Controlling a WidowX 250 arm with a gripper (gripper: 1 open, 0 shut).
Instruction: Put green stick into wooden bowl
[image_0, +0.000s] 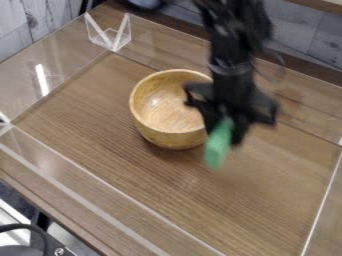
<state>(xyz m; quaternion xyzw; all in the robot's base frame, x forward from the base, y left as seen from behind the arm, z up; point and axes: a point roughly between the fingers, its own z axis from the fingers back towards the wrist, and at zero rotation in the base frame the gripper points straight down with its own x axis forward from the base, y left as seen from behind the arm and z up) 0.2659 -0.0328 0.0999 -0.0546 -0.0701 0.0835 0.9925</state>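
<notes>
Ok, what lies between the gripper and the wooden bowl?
No object: in the camera view, the gripper overlaps the bowl's right rim, leaving no visible stretch.

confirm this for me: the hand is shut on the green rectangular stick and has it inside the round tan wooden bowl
One thing is off: the green rectangular stick is not inside the round tan wooden bowl; the camera view shows it beside the bowl, past its rim. The hand is indeed shut on it.

One camera looks down over the tabletop from above.
</notes>
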